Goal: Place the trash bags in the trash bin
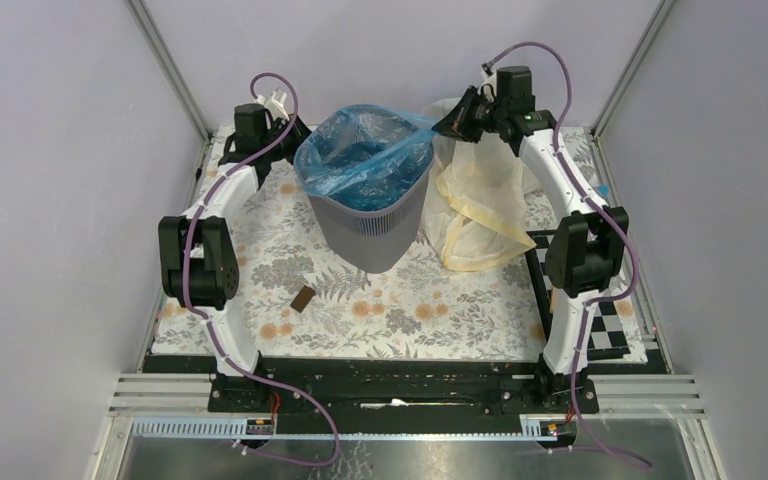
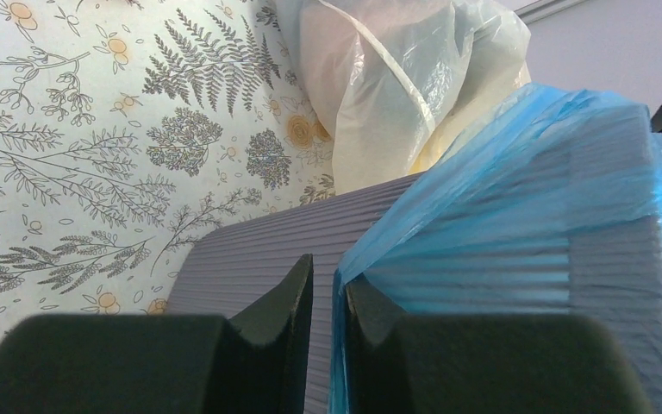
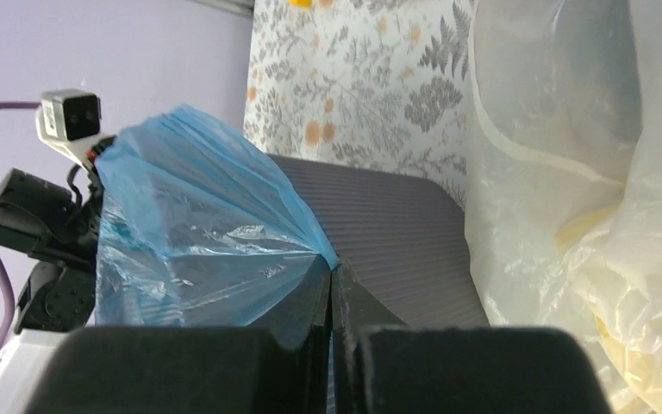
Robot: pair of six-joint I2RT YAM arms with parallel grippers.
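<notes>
A blue trash bag [image 1: 365,160] is being held open across the mouth of the trash bin [image 1: 375,225], which is standing mid-table, towards the back of the flower-patterned table [image 1: 260,250]. The film is hanging loose near the rim's far-left corner in the left gripper [image 1: 288,138], its jaws drawn almost together around a gathered edge. At the far-right corner it is being pinched by the right gripper [image 1: 452,122], its jaws pressed tight on a bunched fold. A second, cream trash bag [image 1: 475,215] is lying slumped on the table just beside the bin, on its right. Both bags are being judged light, limp and slippery, their thin film likely to stretch, tear or slide out of a loose pinch. Gathered folds, or the cream bag's yellow band, are therefore being favoured as holds. The mesh bin is being taken as stiff, yet light enough to tip if the film is pulled sideways.
</notes>
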